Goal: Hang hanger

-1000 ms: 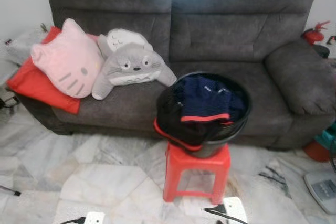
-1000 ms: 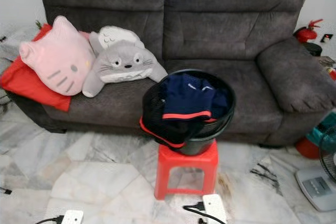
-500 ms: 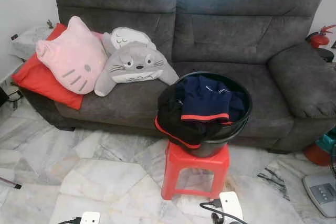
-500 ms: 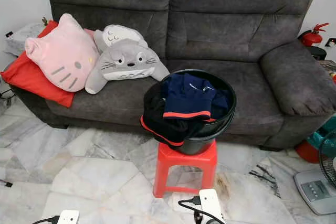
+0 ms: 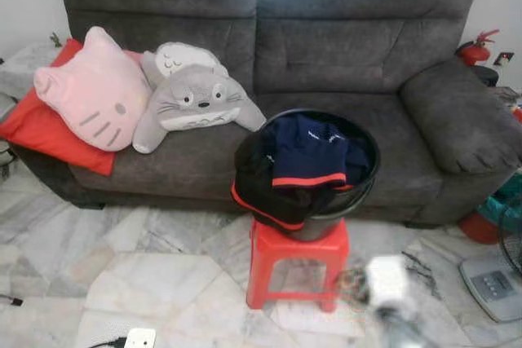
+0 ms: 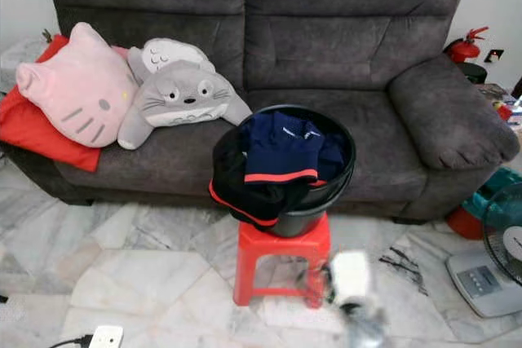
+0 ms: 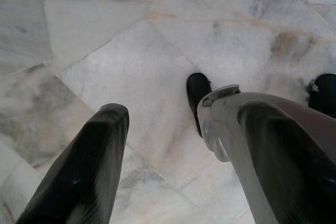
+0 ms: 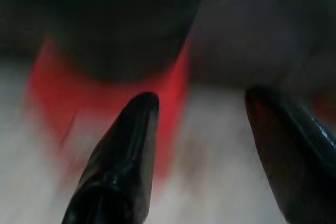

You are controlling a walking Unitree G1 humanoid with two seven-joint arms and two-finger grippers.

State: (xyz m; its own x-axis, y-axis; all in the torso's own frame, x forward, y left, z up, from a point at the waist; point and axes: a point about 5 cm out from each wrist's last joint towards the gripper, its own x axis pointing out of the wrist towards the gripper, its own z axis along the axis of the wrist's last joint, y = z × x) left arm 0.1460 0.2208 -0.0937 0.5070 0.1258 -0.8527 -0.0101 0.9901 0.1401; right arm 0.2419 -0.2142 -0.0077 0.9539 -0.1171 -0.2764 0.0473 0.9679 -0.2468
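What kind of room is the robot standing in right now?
Most likely a home living room: a grey sofa with plush cushions, marble-look floor tiles, and a black laundry bucket on a red stool.

A bucket (image 5: 363, 189) holding clothes (image 5: 306, 156) sits on a stool (image 5: 298, 258) before the sofa (image 5: 351, 55).

Left end effector (image 7: 173, 145) hangs pointed down, black fingers (image 7: 84, 166) spread wide with nothing between them. Right end effector (image 8: 205, 145) is blurry, its fingers (image 8: 123, 156) also spread apart, nothing held.
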